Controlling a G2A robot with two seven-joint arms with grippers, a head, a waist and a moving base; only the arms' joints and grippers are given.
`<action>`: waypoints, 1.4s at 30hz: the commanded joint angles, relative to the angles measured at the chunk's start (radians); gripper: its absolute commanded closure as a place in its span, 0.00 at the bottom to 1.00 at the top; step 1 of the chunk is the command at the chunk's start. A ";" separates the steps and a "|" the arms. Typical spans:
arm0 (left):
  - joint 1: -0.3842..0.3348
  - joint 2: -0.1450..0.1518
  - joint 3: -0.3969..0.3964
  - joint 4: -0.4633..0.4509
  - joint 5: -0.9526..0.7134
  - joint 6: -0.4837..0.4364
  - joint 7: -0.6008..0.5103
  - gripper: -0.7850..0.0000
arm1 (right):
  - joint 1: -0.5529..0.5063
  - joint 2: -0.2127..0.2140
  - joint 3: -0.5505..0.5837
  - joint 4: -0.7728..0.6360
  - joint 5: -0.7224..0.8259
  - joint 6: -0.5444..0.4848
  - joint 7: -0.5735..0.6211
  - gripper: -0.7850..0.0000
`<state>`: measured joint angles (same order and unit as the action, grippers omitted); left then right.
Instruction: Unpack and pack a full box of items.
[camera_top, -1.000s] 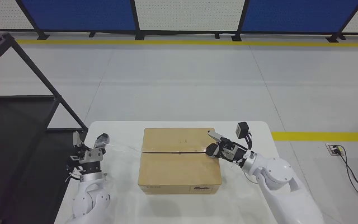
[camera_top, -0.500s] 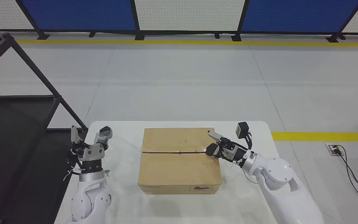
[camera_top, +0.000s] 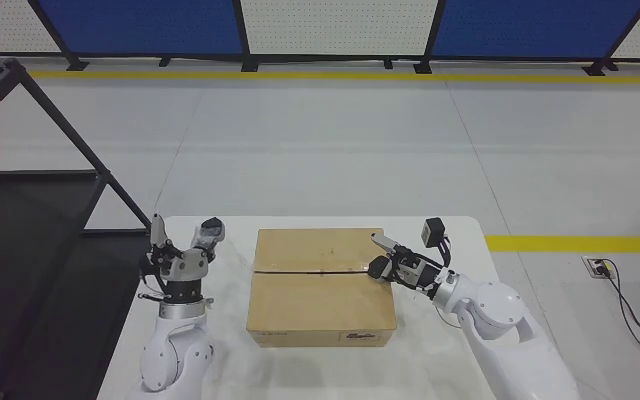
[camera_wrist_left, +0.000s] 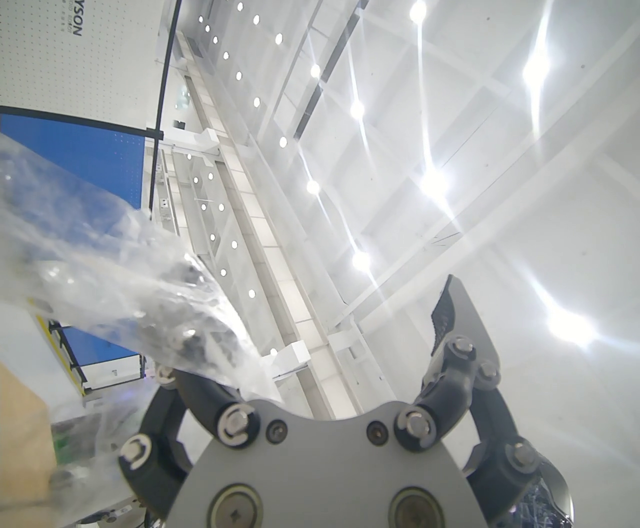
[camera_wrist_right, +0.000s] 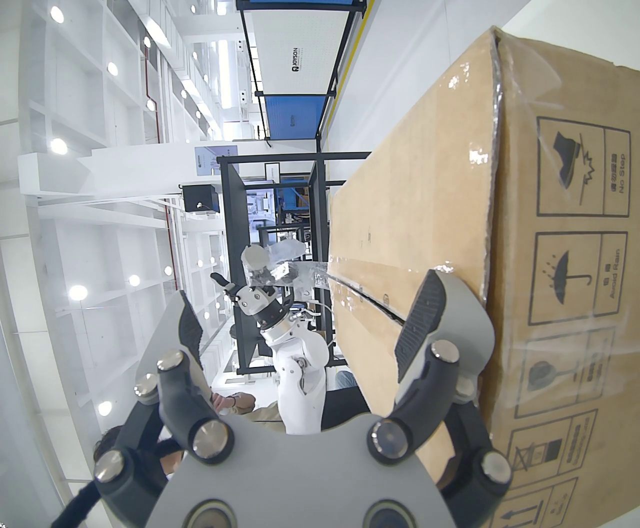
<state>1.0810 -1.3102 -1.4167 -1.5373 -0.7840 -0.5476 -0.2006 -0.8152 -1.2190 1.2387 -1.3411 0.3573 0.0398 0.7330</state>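
A closed cardboard box stands mid-table, a seam running across its top. At the box's right end, my right gripper is open, level with the seam; one fingertip rests against the top edge of the box. Left of the box, my left gripper points upward and is open. A strip of clear tape clings to one of its fingers and trails toward the box. The right wrist view also shows the left gripper with the tape beyond the box.
The white table has bare strips on both sides of the box. A black metal rack stands close to the table's left edge, beside the left arm.
My left gripper has swung to the right, toward the box, and turned more upright with the tape on it. The right gripper and the box have not moved.
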 joint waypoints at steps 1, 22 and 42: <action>-0.004 -0.003 0.010 -0.004 0.009 0.003 0.001 0.00 | 0.000 0.000 0.000 0.000 0.000 0.000 0.000 0.00; -0.005 -0.032 0.092 -0.056 0.106 -0.001 0.025 0.00 | 0.000 0.000 0.000 0.000 0.000 0.000 0.000 0.00; -0.068 -0.067 0.174 -0.014 0.171 0.046 0.083 0.00 | 0.000 0.000 0.000 0.000 0.000 0.000 0.000 0.00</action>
<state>1.0148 -1.3753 -1.2464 -1.5546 -0.6163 -0.5047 -0.1183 -0.8152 -1.2190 1.2387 -1.3411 0.3573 0.0398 0.7330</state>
